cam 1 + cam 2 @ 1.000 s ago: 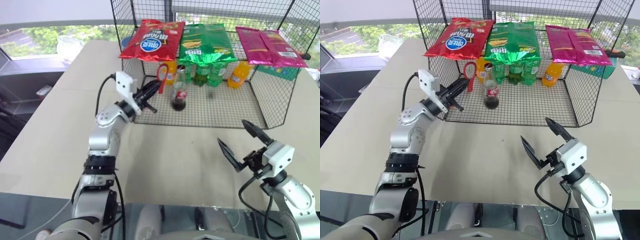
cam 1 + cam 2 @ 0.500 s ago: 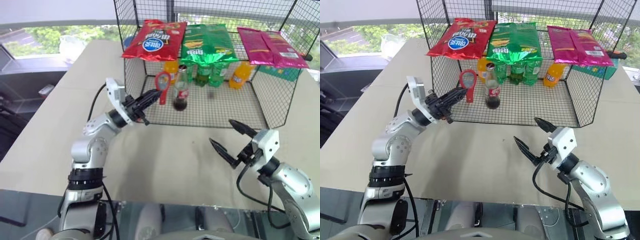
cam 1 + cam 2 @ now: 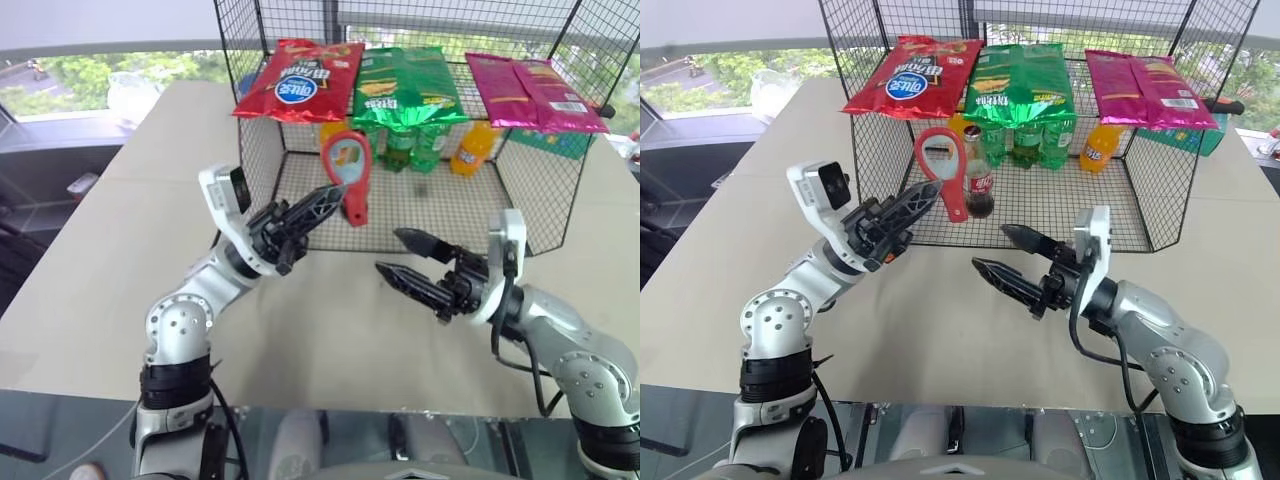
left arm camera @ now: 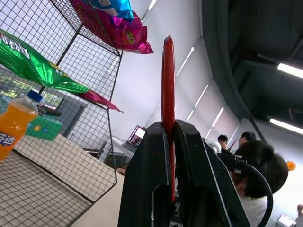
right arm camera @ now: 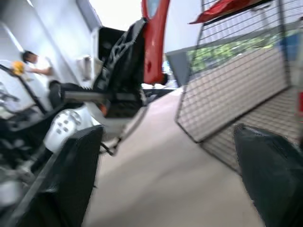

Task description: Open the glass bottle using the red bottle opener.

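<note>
The left pincer [image 3: 912, 203] was seen clamped on the handle of the red opener [image 3: 941, 167], its ring head raised. Since a second ago it had been drawn back out of the wire cage [image 3: 1160, 150] toward the body, with the opener carried along, and the wrist rolled. The right pincer [image 3: 1012, 255] had been brought up from low at the right to the middle, over the bench [image 3: 940, 320], pointing toward the left one; its fingers [image 3: 1025, 238] stood apart, nothing between them, though narrower than a second before. The bottle [image 3: 979, 172] was left standing upright on the cage floor, in front of the orange and green bottles, cap apparently still on; in the left eye view it was hidden behind the opener. Judged from this: the opener was secured but taken away from the bottle, and the two pincers were set facing each other, possibly for a regrip or handover. The uncapping itself was not yet begun.
</note>
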